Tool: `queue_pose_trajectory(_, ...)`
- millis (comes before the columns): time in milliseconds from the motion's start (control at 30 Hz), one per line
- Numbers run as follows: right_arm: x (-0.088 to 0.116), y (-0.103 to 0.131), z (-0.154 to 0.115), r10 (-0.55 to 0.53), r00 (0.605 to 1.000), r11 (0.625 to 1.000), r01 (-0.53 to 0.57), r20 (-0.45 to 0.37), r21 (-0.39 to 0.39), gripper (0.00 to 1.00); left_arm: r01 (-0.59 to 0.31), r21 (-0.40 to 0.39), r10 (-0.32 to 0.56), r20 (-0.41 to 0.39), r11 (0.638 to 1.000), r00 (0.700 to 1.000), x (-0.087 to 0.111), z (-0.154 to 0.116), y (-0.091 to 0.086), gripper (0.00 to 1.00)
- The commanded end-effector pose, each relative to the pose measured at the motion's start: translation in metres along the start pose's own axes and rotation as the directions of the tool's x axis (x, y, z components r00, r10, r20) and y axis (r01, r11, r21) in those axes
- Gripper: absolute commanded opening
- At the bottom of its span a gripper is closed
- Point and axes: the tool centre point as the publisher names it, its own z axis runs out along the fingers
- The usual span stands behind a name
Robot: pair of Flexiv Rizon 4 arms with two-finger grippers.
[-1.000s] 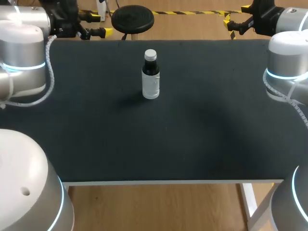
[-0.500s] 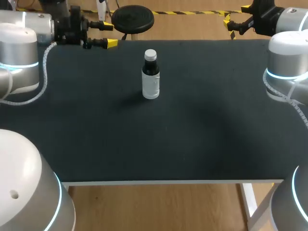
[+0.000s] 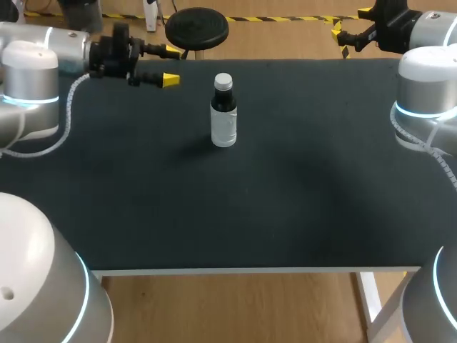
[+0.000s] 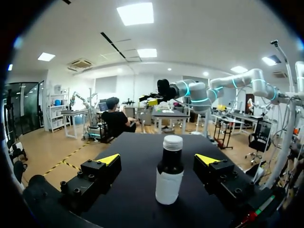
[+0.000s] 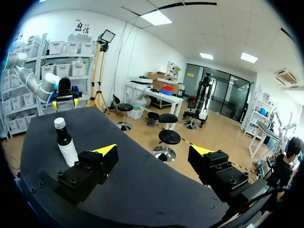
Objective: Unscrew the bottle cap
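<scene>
Your left gripper (image 3: 170, 66) has its yellow-tipped fingers spread apart with nothing between them. It hangs over the far left part of the black table (image 3: 285, 200), lying level and pointing toward the middle. Straight ahead of it, lined up with the gap between the fingers but apart from both, the small dark bottle (image 3: 223, 114) with a white label stands upright on the far middle of the table, its pale screw cap (image 3: 223, 81) on top. Your right gripper (image 5: 154, 150) is also spread apart and holds nothing. It sits by the table's far right corner, well apart from the bottle, which stands off beyond one of its fingers.
</scene>
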Motion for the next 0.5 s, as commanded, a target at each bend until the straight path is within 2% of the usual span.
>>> queue_pose_trajectory(33, -0.001, 0.000, 0.001, 0.000, 1.000, 1.000, 0.000, -0.001, 0.002, 1.00, -0.001, 0.006, 0.001, -0.009, 1.000, 1.000, -0.002, 0.008, 0.004, 1.00)
queue_pose_trajectory(500, -0.001, 0.000, 0.001, 0.000, 1.000, 1.000, 0.000, -0.001, 0.002, 1.00, 0.011, 0.025, -0.010, -0.042, 1.000, 0.999, 0.014, 0.043, 0.018, 1.00)
